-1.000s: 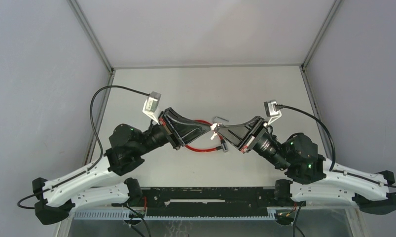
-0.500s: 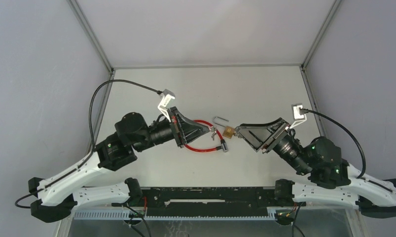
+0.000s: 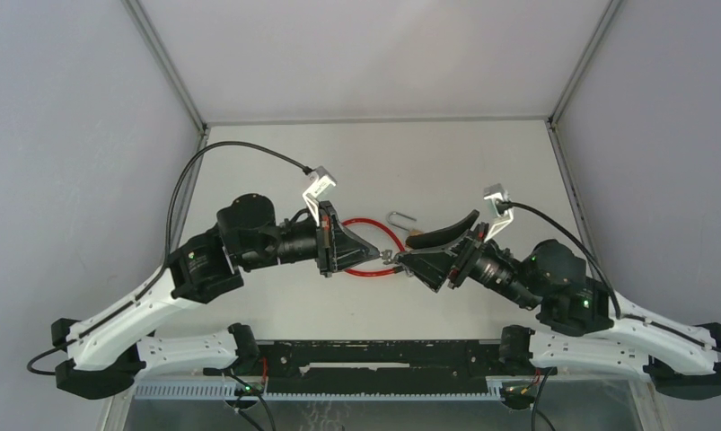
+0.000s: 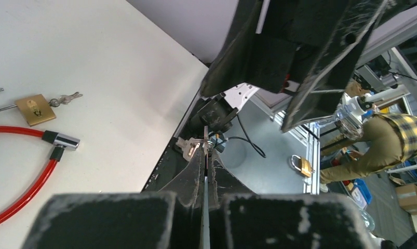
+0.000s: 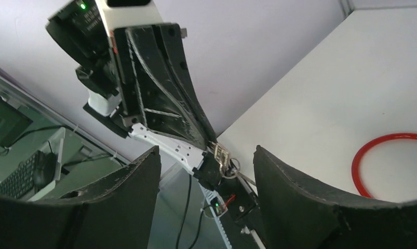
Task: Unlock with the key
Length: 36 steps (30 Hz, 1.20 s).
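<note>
Left wrist view: key (image 4: 188, 148), small, stiff, probably slippery, best gripped by its bow, sits pinched in the pressed-together left tool (image 4: 205, 151); padlock (image 4: 36, 109) lies on the bench (image 4: 118, 62) at nine o'clock. From above, the spread right tool (image 3: 407, 250) faces it from three o'clock, both arms angled inward.

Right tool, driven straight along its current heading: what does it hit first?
Most likely the bunch of small silver keys pinched in the shut left tool. In the right wrist view they sit roughly centred between the fingers of the open right tool. How far off they are is unclear.
</note>
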### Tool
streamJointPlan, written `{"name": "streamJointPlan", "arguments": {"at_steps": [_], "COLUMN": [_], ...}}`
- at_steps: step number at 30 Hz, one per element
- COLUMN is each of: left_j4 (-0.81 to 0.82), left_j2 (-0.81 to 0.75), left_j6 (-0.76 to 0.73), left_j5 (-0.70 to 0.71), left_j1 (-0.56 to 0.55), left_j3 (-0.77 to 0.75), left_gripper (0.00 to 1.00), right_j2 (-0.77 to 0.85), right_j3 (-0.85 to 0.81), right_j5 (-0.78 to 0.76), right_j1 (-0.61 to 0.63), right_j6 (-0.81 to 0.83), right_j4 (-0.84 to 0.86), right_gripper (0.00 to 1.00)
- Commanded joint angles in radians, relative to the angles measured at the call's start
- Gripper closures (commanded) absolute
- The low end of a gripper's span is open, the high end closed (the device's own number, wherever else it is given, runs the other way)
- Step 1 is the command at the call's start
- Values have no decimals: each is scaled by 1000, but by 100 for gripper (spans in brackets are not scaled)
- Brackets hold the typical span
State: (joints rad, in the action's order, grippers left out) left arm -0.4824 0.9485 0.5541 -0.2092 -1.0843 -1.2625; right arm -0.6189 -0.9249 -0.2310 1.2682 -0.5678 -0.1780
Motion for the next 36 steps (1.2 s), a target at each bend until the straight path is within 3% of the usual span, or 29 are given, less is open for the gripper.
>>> {"name": "streamJointPlan", "arguments": {"at_steps": [1, 14, 36], "left_j4": [17, 41, 66], "left_j2": [-10, -29, -37], "left_j6": [41, 67, 83], "left_j5": [-54, -64, -79], "left_j1": [4, 4, 4], "left_j3": [-68, -37, -34], "left_gripper": [100, 100, 100], "right_j2": [-23, -41, -54], "right_j3": [-4, 51, 52], "right_j5": [143, 327, 368], "right_j1": [-52, -130, -151], "right_j6": [-11, -81, -72], "right_j4": [48, 138, 168], "right_gripper": [28, 35, 39]}}
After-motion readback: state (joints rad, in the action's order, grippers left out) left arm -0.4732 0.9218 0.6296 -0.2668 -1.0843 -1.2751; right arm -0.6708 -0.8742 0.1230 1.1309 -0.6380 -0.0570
